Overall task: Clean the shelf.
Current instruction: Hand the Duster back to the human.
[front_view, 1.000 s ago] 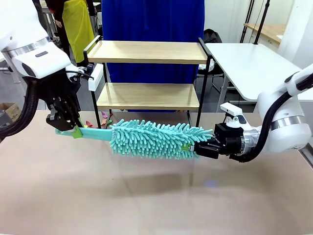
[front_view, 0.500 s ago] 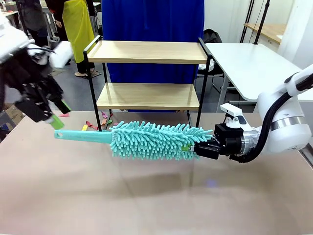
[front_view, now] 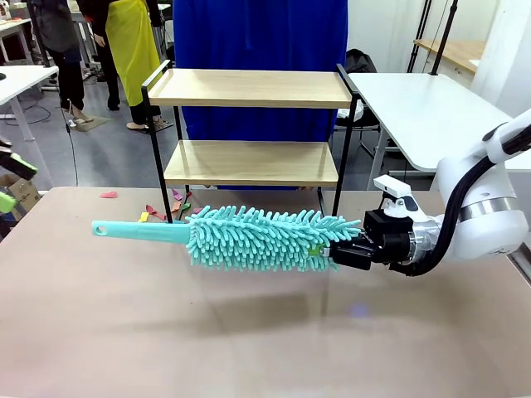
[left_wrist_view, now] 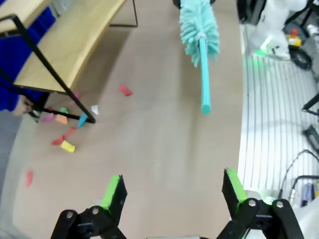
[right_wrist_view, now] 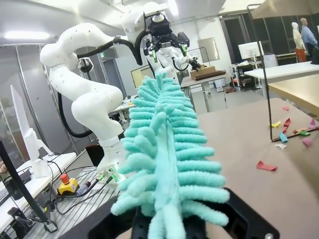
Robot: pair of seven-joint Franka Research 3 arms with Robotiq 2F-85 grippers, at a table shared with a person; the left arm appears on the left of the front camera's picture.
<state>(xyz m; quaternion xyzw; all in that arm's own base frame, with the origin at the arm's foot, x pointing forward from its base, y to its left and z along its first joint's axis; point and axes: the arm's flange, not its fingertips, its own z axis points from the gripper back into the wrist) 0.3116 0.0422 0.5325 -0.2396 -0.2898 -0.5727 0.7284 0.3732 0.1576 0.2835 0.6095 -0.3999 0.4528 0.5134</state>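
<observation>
Brown bench (front_view: 249,332) lies mostly bare, the shelf (front_view: 249,124) at its far edge with coloured scraps (left_wrist_view: 62,124) by its feet. Right pincer (front_view: 342,251) clenched on the teal duster (front_view: 265,238), held level above the bench. Left pincer (left_wrist_view: 172,191), released, has pulled away from the duster's handle to the left edge.

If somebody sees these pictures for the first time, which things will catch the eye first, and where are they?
The fluffy turquoise microfibre duster stands out, held level above the brown table by the right gripper, shut on its head end. Behind it stands the small two-tier shelf with light wood boards and a thin black frame. Colourful paper scraps lie around the shelf's foot, and the left gripper hangs open over the table.
</observation>
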